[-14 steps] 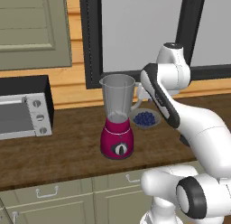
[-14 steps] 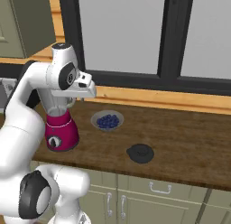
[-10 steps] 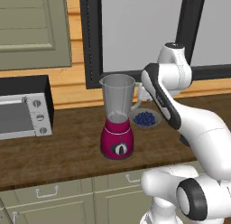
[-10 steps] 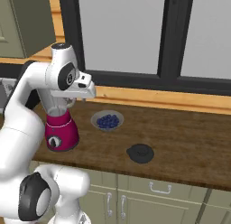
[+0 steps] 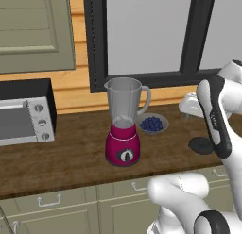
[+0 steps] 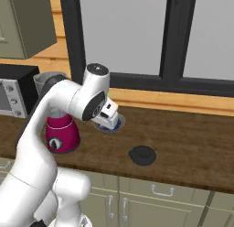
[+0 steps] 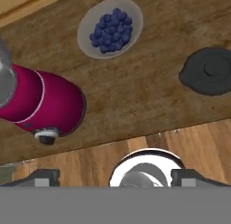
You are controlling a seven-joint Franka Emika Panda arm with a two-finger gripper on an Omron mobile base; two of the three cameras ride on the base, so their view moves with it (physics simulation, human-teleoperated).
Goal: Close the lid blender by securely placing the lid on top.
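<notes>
Lid [image 6: 142, 154] is lying flat on the bench [image 6: 192, 148], right of the open-topped blender [image 5: 124, 122]; jaws are standing apart, empty, hovering high for a reach.

My arm rises from my base, bends at the elbow and reaches forward, the forearm sloping down toward the wrist. My hand hangs at the end of it, turned to look down. My fingers [image 7: 115, 178] stand spread wide apart, one dark tip [image 7: 43, 177] at each side of the hand view's lower edge, with nothing held between them. In the right base view my hand [image 6: 109, 115] sits just past the big round wrist joint, its white body tilted downward.
</notes>
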